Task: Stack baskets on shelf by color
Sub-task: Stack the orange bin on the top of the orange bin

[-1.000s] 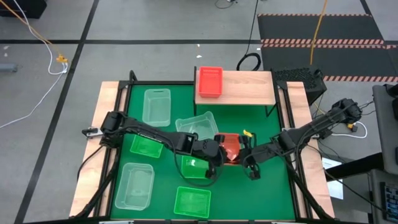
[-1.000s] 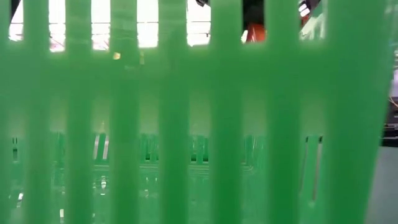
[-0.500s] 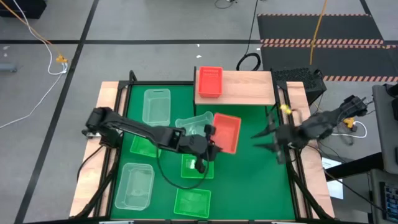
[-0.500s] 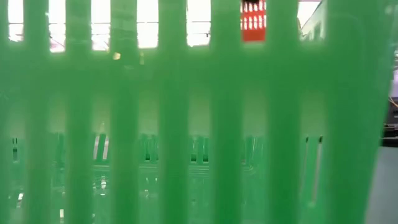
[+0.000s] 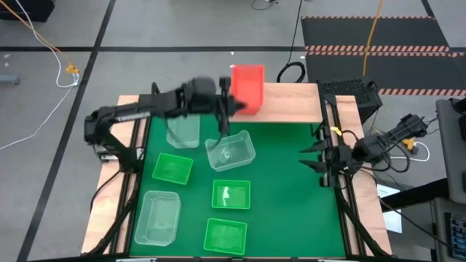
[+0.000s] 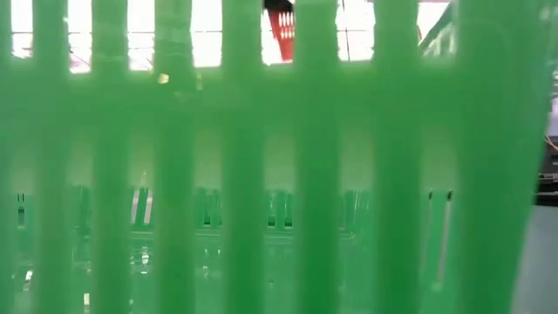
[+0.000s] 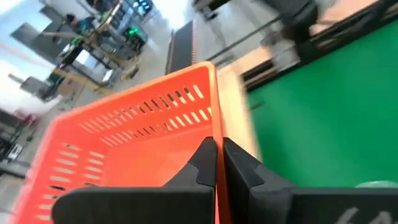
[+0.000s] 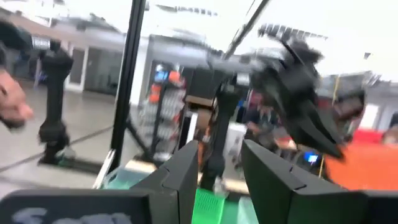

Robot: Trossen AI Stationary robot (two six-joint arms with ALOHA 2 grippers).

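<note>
Left gripper (image 5: 227,102) hangs over the shelf's (image 5: 291,102) left end, fingers pressed together on the rim of an orange-red basket (image 5: 247,87); the left wrist view shows the two dark fingers (image 7: 208,163) nipped tight on that basket's wall. Another orange basket sits underneath it. Right gripper (image 5: 312,156) waits at the table's right edge, its fingers spread and holding nothing. Down on the green mat (image 5: 291,189) lie a tilted clear basket (image 5: 230,151), a second clear one (image 5: 183,125) by the left arm, a third clear one (image 5: 157,216) front left, and three green baskets (image 5: 173,168) (image 5: 231,195) (image 5: 225,236). Green slats fill the low view.
</note>
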